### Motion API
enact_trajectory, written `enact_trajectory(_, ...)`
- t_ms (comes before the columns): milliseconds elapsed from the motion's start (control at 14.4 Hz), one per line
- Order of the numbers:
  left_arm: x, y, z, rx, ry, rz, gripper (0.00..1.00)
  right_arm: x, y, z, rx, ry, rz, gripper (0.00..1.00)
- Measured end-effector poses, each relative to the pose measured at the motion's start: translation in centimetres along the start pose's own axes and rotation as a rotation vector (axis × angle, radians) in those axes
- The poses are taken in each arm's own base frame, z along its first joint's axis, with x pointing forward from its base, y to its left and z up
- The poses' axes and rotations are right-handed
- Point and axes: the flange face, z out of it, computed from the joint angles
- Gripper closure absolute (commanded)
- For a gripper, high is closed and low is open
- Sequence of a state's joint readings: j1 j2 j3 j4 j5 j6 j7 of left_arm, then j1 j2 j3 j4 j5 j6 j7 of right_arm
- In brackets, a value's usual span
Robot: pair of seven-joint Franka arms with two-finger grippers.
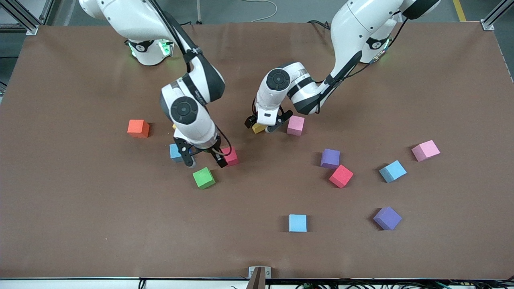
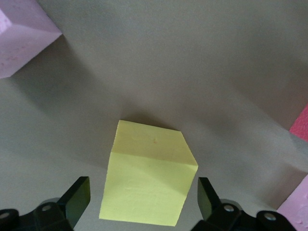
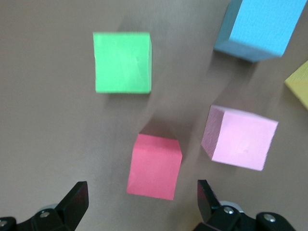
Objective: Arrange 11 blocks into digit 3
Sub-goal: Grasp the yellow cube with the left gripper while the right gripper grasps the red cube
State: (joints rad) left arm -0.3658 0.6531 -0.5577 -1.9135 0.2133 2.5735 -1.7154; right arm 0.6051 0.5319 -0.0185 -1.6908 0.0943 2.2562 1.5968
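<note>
While right tool (image 1: 205,162) waits spread, left tool (image 1: 265,127) straddles yellow block (image 2: 147,175) (fingers apart).

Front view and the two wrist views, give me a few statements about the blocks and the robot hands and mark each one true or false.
1. The left hand straddles a yellow block with open fingers. True.
2. The right hand is shut on the green block. False: it is open, and the green block lies free on the table.
3. A pink block lies beside the left hand. True.
4. The orange block is stacked on a blue block. False: it lies alone on the table toward the right arm's end.
5. The right wrist view shows a red block between the right hand's fingers. True.
</note>
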Motion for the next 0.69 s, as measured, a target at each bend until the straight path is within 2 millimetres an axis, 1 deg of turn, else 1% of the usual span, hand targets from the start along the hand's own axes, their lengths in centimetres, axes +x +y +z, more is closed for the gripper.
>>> enact_trajectory(69, 0.0, 0.0, 0.2, -0.003, -0.002, 0.001, 0.39, -0.5, 0.1, 1.0, -0.002, 0.001, -0.001, 0.00)
enact_trajectory(208, 0.0, -0.1, 0.5, -0.004, 0.009, 0.022, 0.63, -0.5, 0.3, 2.5, 0.005, 0.004, 0.000, 0.00)
enact_trajectory(277, 0.0, -0.1, 0.5, -0.005, 0.020, 0.041, 0.68, -0.3, 0.5, 3.0, 0.004, 0.006, 0.003, 0.00)
enact_trajectory(347, -0.2, -0.1, 0.4, -0.008, 0.031, 0.062, 0.70, -0.2, 0.7, 3.4, 0.002, 0.007, 0.006, 0.00)
enact_trajectory(485, -0.5, -0.1, 0.3, -0.012, 0.050, 0.111, 0.71, 0.0, 0.8, 4.0, -0.002, 0.009, 0.023, 0.00)
enact_trajectory(693, -0.6, -0.4, 0.1, -0.006, 0.058, 0.271, 0.71, 0.3, 0.8, 5.2, -0.006, 0.013, 0.037, 0.00)
